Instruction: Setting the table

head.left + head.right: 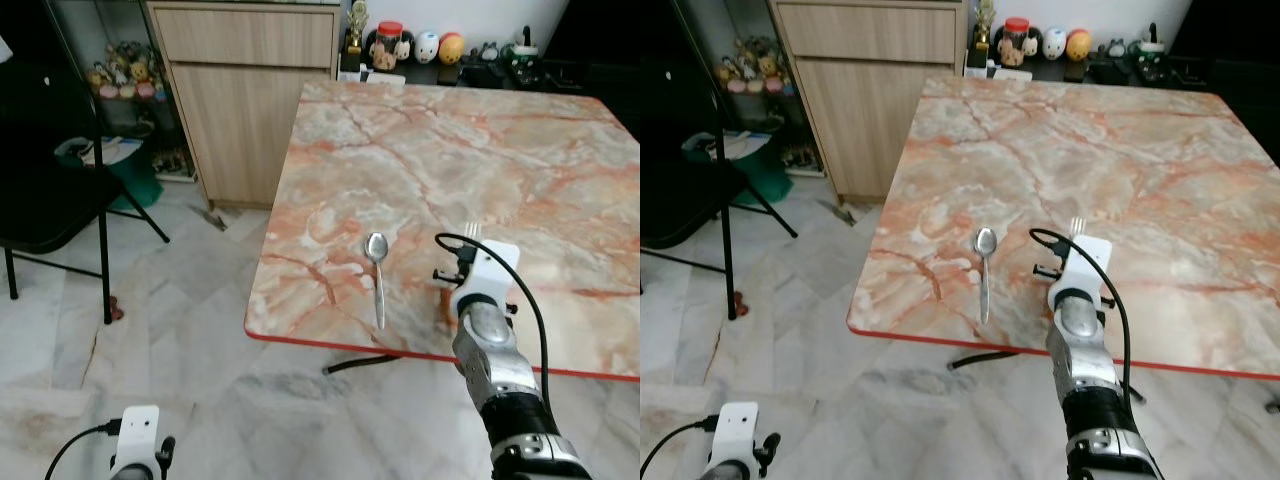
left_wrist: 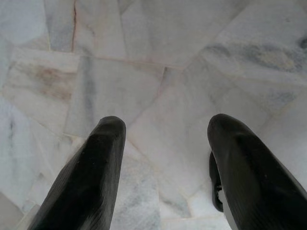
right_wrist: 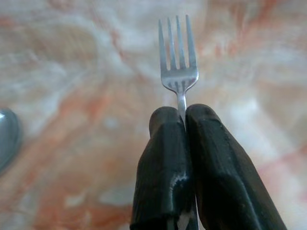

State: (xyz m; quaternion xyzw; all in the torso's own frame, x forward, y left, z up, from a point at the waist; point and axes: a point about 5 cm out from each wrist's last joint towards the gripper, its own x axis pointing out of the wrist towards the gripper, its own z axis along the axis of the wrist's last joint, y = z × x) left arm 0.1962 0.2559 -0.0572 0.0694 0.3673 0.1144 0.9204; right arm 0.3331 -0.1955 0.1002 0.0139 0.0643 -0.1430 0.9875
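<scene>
**Fork held over marble surface, spoon already down**

Large square surface w/ pink-orange marble pattern & red edge takes up most of the head views. Beyond its far-left corner: light wooden cabinet. Black folding chair stands on the pale marble-tile floor, well left of the surface.

R arm reaches over the near edge; right hand is clamped tight on the neck of a small silver metal fork, tines pointing away toward the far side. Fork tines poke out past the white wrist housing, just right of the spoon.

Silver metal spoon lies flat near the front edge, bowl away from the robot, handle toward it.

L arm hangs low beside the surface; left hand w/ fingers spread wide, nothing between them, floor tiles below.
</scene>
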